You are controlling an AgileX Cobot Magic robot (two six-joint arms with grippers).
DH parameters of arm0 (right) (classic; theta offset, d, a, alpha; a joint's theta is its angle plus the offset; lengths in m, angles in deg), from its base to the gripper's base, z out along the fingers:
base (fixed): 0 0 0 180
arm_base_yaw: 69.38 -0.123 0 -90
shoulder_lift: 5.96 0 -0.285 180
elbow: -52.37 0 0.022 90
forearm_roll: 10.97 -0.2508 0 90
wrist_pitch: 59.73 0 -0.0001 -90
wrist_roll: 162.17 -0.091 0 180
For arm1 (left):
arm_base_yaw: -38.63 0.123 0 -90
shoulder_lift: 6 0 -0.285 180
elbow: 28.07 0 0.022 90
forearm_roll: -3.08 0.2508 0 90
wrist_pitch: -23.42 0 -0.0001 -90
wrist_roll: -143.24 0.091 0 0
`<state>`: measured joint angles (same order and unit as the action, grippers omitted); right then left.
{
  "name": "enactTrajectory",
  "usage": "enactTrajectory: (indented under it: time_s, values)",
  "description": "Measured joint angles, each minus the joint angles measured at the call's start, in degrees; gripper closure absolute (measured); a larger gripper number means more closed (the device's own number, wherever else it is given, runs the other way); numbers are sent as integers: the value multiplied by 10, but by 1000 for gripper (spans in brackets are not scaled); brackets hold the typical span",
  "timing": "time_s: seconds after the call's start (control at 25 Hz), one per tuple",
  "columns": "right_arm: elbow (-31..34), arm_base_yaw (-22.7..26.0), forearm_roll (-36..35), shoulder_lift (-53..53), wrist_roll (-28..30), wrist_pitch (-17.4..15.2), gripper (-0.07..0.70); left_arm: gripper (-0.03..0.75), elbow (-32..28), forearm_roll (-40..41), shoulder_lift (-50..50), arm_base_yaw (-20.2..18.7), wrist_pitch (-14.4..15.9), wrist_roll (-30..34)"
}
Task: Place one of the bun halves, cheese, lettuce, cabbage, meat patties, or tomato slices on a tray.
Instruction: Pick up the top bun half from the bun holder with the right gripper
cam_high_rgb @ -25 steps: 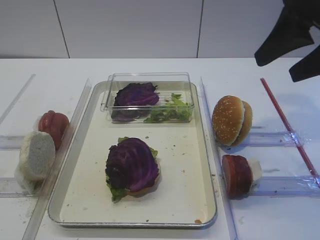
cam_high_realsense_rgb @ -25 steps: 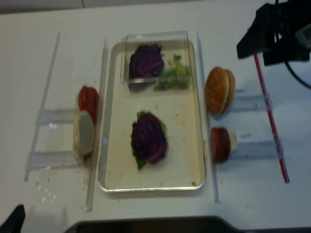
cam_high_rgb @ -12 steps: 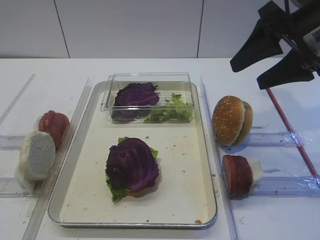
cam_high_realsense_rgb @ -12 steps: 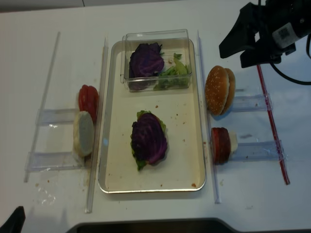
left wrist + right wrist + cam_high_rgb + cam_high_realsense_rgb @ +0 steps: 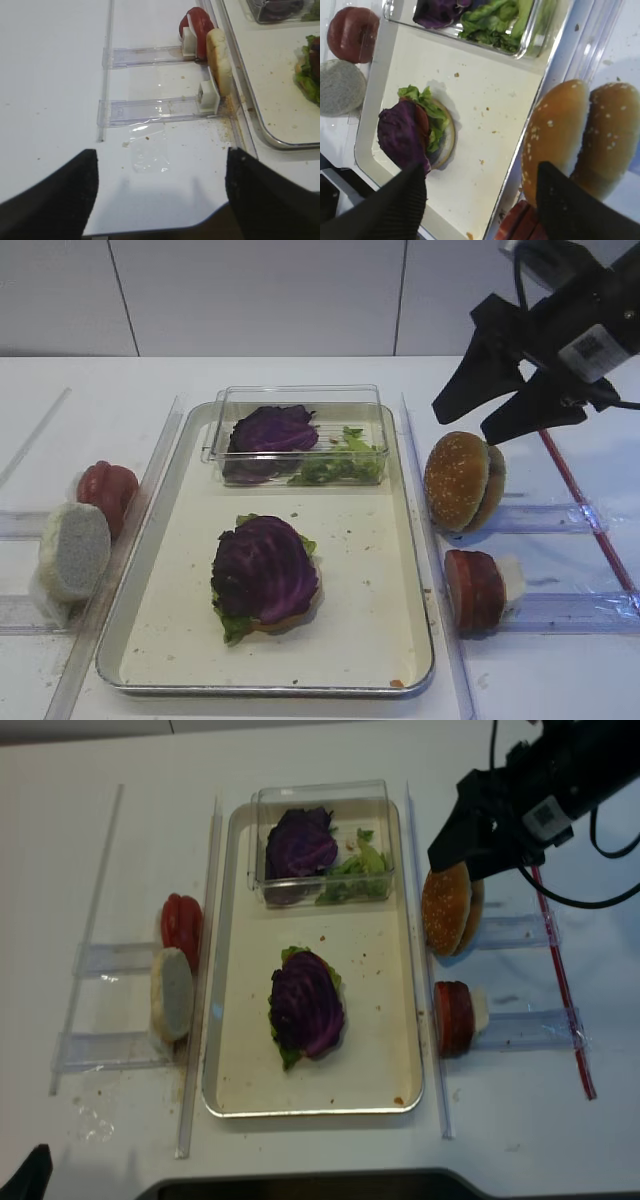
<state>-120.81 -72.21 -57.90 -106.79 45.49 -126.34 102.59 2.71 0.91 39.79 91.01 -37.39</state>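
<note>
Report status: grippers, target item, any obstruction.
Right gripper jaws open, above the sesame bun, no contact. Left gripper open, empty, over bare table. Tray holds a cabbage-topped stack. Nothing in the way.

Even, bright overhead light, soft short shadows only. You get glare spots on the clear rails (image 5: 150, 102) in the left wrist view and on the tray (image 5: 215, 1010) rim in the realsense view. Realsense view is softer, slightly cooler. Right wrist view: near fingertips (image 5: 570, 210) blur, bun (image 5: 555, 135) stays sharp.
</note>
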Motion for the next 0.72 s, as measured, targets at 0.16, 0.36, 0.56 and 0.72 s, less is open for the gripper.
enactTrajectory:
  time_s: [0.16, 0.36, 0.56, 0.72]
  values:
    - [-1, -8, 5, -2, 0, 37, 145, 226, 0, 4, 0, 0, 0, 0]
    - [-1, -8, 39, -2, -13, 70, 152, 226, 0, 4, 0, 0, 0, 0]
    - [-1, -8, 57, -3, -25, 72, 153, 226, 0, 4, 0, 0, 0, 0]
    - [-1, -8, 57, -10, -26, 68, 153, 226, 0, 4, 0, 0, 0, 0]
